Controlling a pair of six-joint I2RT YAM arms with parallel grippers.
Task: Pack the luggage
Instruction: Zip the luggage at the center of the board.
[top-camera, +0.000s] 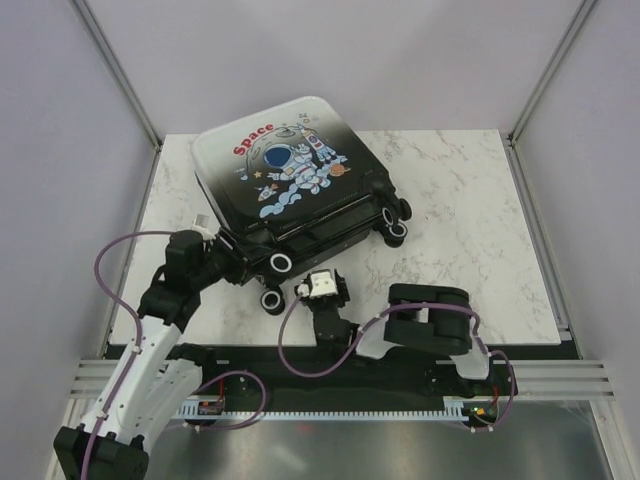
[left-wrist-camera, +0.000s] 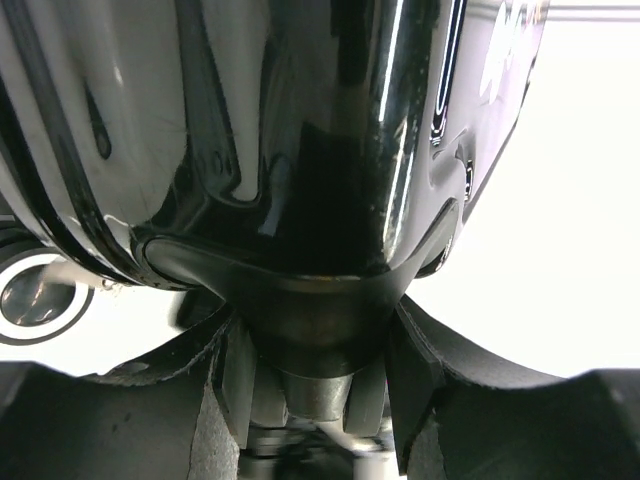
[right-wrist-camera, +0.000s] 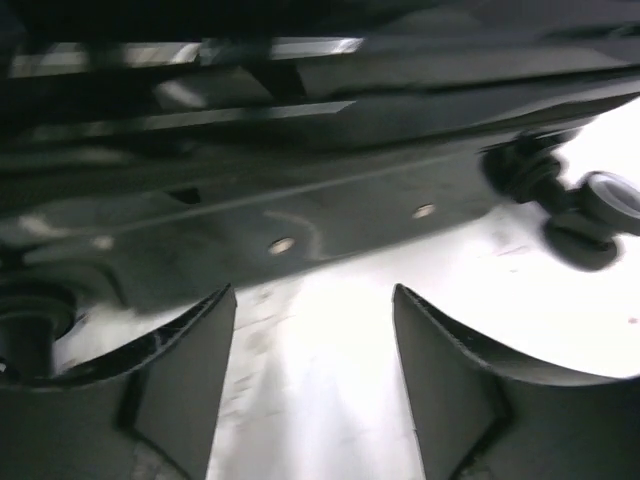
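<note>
Black-to-white hard shell: one luggage (top-camera: 290, 170), lid shut (contents unseen), on marble surface (top-camera: 470, 220). Left claw (top-camera: 212, 240) clamps its corner; right claw (top-camera: 322, 286) gapes, empty. Wheels (top-camera: 281, 263): four.

The left arm (top-camera: 140, 372) has white lower links and black upper joints, while the right arm (top-camera: 430, 325) is mostly black with a white block (top-camera: 323, 286) at its wrist. Thin purple cables (top-camera: 97, 268) loop beside both. The right pincer (right-wrist-camera: 312, 330) has matte black, wedge-shaped fingers (right-wrist-camera: 185, 390).
</note>
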